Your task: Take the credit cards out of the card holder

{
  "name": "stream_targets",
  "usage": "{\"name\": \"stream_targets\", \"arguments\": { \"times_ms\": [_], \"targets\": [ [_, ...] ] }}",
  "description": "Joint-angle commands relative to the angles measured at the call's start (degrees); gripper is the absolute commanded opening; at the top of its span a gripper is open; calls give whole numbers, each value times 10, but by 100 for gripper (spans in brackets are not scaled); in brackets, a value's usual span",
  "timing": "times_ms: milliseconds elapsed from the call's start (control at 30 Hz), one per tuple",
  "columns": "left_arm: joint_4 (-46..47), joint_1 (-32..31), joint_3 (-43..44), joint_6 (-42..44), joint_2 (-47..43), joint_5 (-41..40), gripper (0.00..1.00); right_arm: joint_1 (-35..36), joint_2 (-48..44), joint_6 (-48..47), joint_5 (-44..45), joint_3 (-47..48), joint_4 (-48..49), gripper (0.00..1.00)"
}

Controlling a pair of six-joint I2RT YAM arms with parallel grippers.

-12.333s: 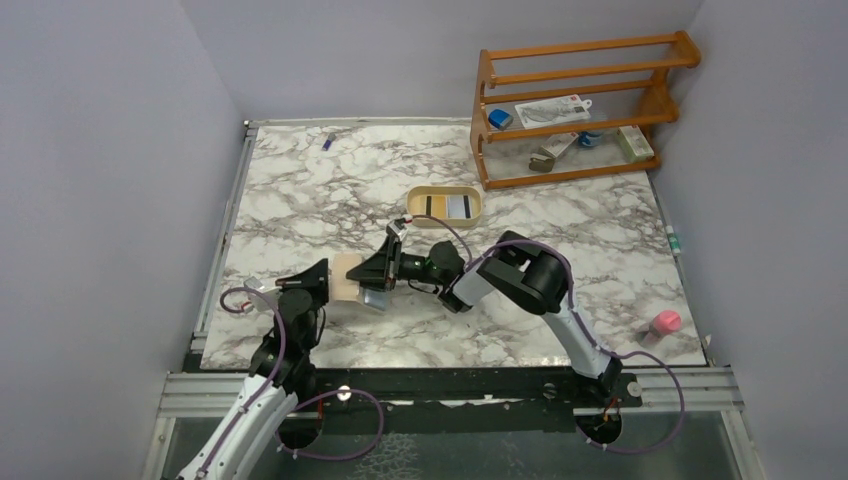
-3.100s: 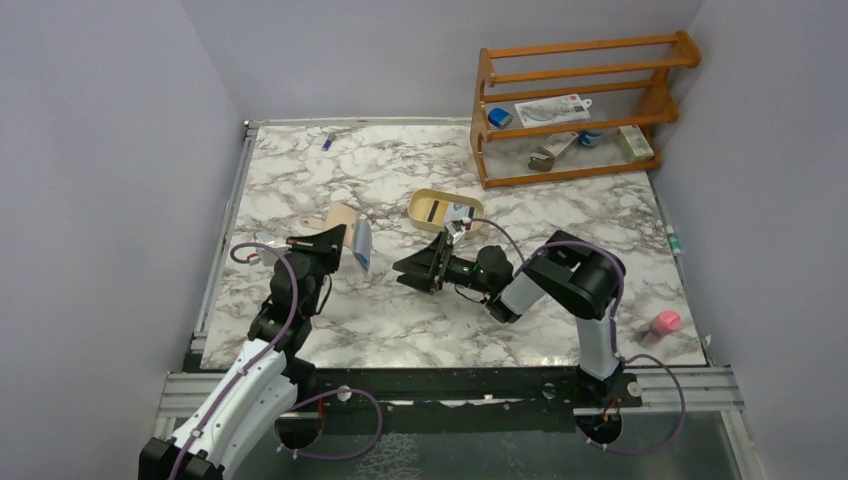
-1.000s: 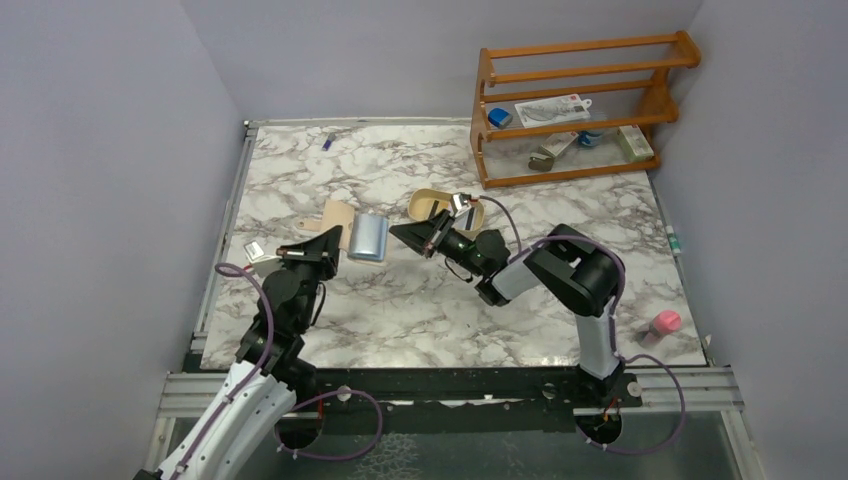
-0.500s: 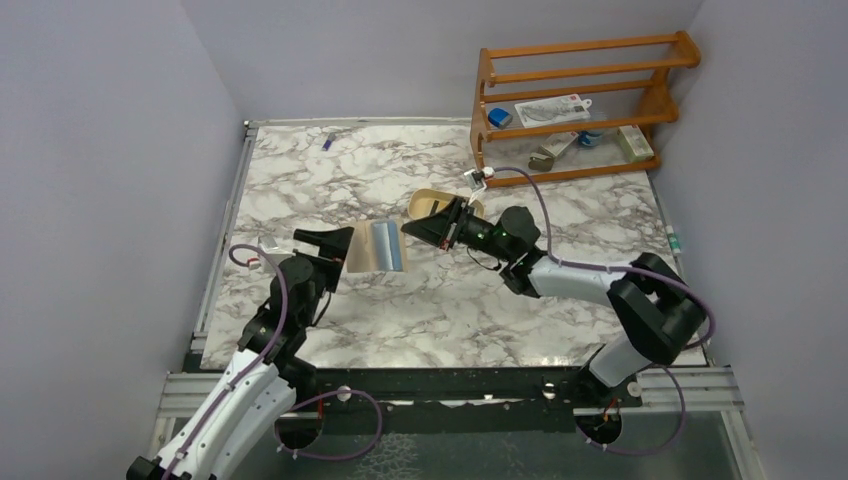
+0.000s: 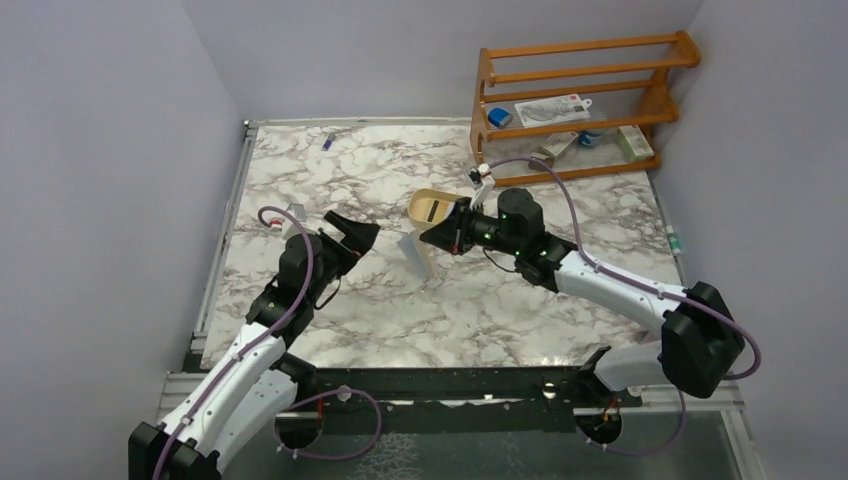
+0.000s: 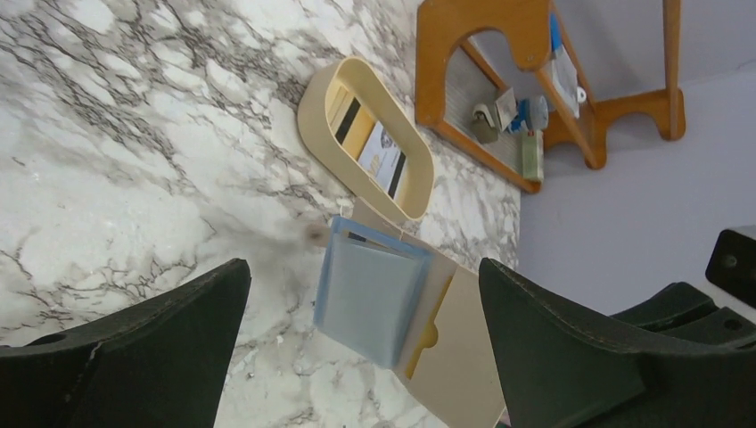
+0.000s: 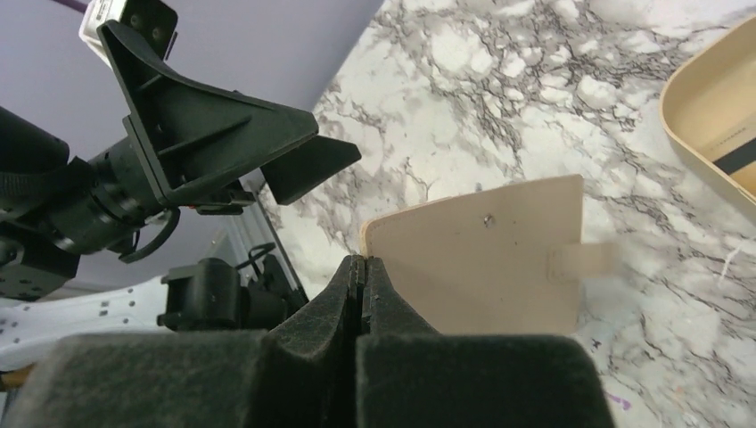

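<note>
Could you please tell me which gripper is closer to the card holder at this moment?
Right. The right gripper is shut on the card holder's edge; the left gripper stands open to its left, facing it without touching.

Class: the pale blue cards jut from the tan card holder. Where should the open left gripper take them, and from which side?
Probably the exposed end of the credit cards, the part clear of the card holder, approached from the side opposite the right gripper clamping the holder. The cards are thin and flat, so the left gripper should pinch their broad faces.
</note>
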Motion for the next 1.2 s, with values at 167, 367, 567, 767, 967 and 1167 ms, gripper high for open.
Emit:
{"name": "stream_targets", "arguments": {
  "times_ms": [167,367,567,767,967,1167],
  "targets": [
    [227,-3,-89,93,9,114,99,0,-34,-37,-96,-30,-22,1],
    [340,-3,-69,213,72,287,99,-11,-44,-50,-197,-29,-33,1],
    [441,-3,-69,248,118,397,99,-79,-75,29,-309,-80,32,1],
    [570,-3,-94,254,124,484,99,-123,-86,82,-435,-76,53,1],
    [723,-3,-94,173,215,615,98,-148,-57,236,-537,-106,243,1],
    [765,-5,-80,194,266,648,98,-153,-28,364,-576,-124,388,1]
  ]
}}
